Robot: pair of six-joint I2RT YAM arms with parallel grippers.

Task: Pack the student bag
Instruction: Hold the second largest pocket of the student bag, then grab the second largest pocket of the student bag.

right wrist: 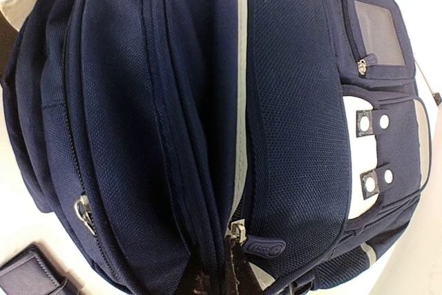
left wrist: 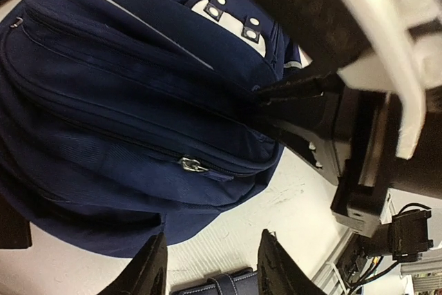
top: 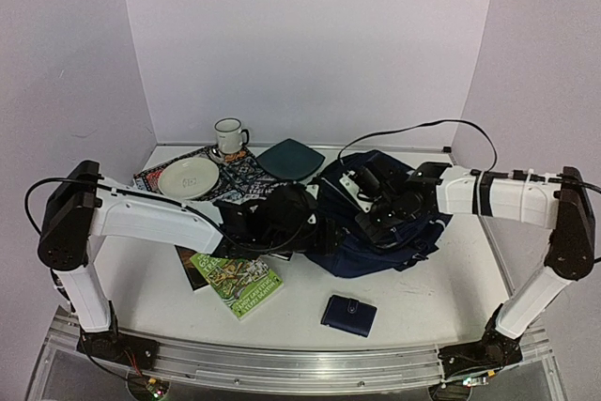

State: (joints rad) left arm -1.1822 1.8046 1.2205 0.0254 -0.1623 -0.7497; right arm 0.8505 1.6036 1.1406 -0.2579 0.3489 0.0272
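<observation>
Bag [top: 366, 255] pinched at its zip seam

The bag is seen lying on its side on the table [top: 423, 312], right of centre, with its front pockets turned up towards the right wrist camera. The right gripper [right wrist: 217, 278] is clenched at the seam between two compartments, beside a rubber zip tag [right wrist: 262, 246]. Whether fabric or a pull is pinched cannot be told. The left gripper [left wrist: 210, 267] is held released and empty, low at the bag's near side, above the wallet [top: 348, 315].

The bag is judged soft and floppy: padded mesh cloth that will sag and fold when lifted, probably light while unfilled, not fragile, and not slippery. A hold is best taken on a zip pull [left wrist: 192, 164] or on the lip of a compartment. The flat panels would only bunch under the fingers.

By count, the following are seen:
- one bag
- one wallet
- two books, it seems: a green one [top: 239, 281] over a darker one [top: 188, 268]
- one white plate [top: 188, 177] on a patterned mat [top: 239, 176]
- one teal plate [top: 291, 159]
- one mug [top: 228, 136]
</observation>
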